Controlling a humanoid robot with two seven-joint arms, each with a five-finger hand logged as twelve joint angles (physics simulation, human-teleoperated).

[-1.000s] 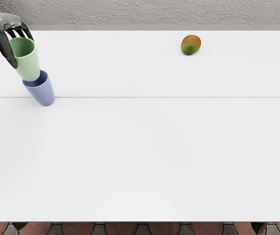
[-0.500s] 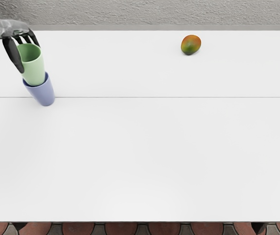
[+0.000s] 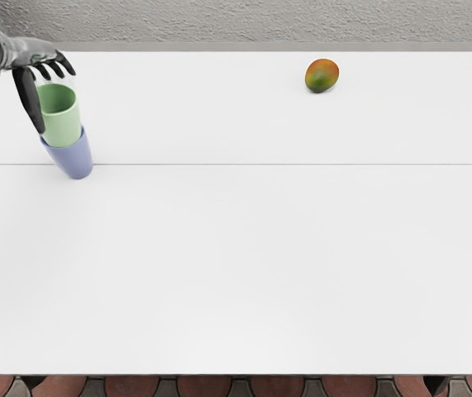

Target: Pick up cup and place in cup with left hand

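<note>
your left hand [image 3: 29, 53] reaches in from the left over the worktop [image 3: 236, 265], close to its far edge; you have its fingers [image 3: 64, 63] spread and slightly bent above the far rim of the green cup [image 3: 60, 127], holding nothing, while the thumb [image 3: 29, 99] points down along the cup's left side; whether the thumb touches it, you cannot tell from here; the green cup is mouth up with its lower part inside the blue cup [image 3: 74, 160], its upper part rising above the blue rim; you have the blue cup on the left part of the worktop, nearer the far edge than the near one; a mango [image 3: 321, 76] lies near the far edge, right of its middle, well apart from your cups.
</note>
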